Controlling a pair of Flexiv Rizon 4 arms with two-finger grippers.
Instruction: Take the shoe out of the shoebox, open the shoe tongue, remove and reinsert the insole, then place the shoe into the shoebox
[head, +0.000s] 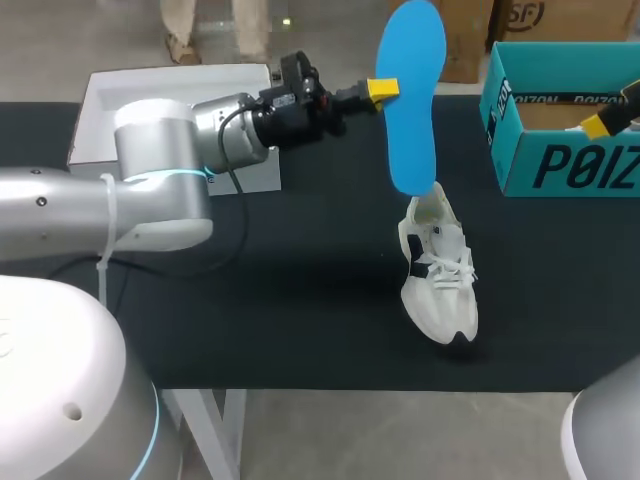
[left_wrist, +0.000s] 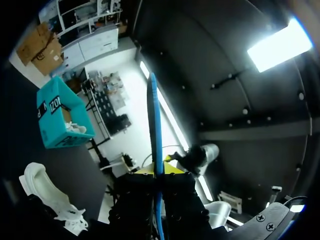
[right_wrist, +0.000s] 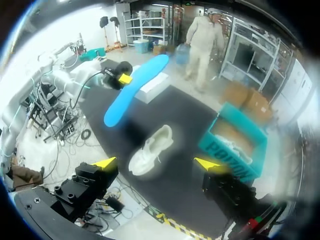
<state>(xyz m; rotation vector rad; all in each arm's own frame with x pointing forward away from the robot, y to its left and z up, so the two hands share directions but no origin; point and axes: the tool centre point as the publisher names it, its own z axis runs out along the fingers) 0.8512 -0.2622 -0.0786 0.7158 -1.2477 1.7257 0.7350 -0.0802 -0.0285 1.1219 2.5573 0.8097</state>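
Over one shoe, left tool grips one insole.

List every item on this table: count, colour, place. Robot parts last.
insole: one, blue, held up above the table, on edge in the left gripper
shoe: one, white, on the table right of the middle
shoebox: one, teal, open, far right of the table
white box: one, far left of the table
table: one, black top
left gripper: yellow tips, shut on the insole
right gripper: yellow tips, open, empty, by the shoebox
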